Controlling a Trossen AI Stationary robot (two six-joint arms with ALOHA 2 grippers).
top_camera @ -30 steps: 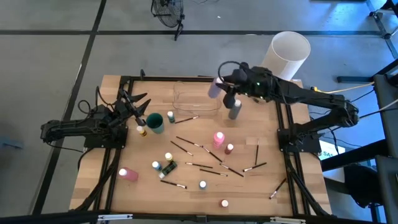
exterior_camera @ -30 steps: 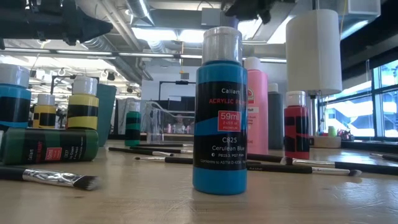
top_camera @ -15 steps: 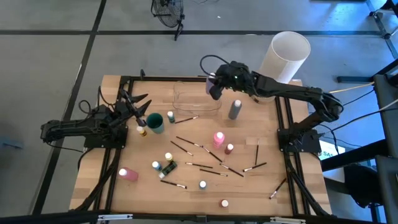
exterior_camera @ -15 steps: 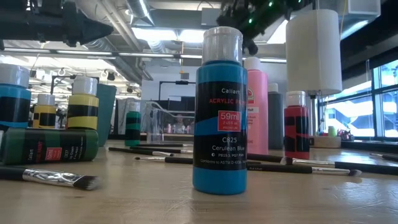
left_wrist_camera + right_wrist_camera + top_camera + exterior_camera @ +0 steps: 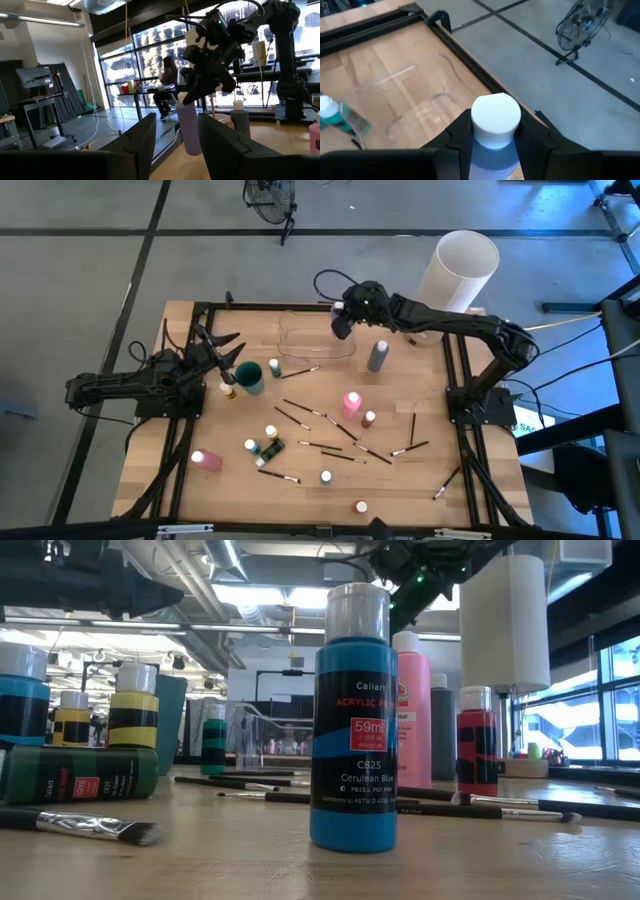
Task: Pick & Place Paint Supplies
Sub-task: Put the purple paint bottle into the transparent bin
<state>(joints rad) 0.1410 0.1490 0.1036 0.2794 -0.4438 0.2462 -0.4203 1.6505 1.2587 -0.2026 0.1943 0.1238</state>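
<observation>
right gripper (image 5: 345,320) clamped on pale purple white-capped plastic bottle (image 5: 341,321) over clear plastic tray (image 5: 315,340); grey bottle (image 5: 377,356) stood beside tray | left gripper (image 5: 222,352) spread apart

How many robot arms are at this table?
2. The left arm sits at the table's left edge, the left gripper with jaws open. The right arm reaches over the clear container, the right gripper holding a purple bottle.

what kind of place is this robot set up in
Likely a robotics lab or open workshop: exposed ceiling ducts and strip lights, a floor fan on taped concrete, big windows, and a person seated at a bench.
</observation>
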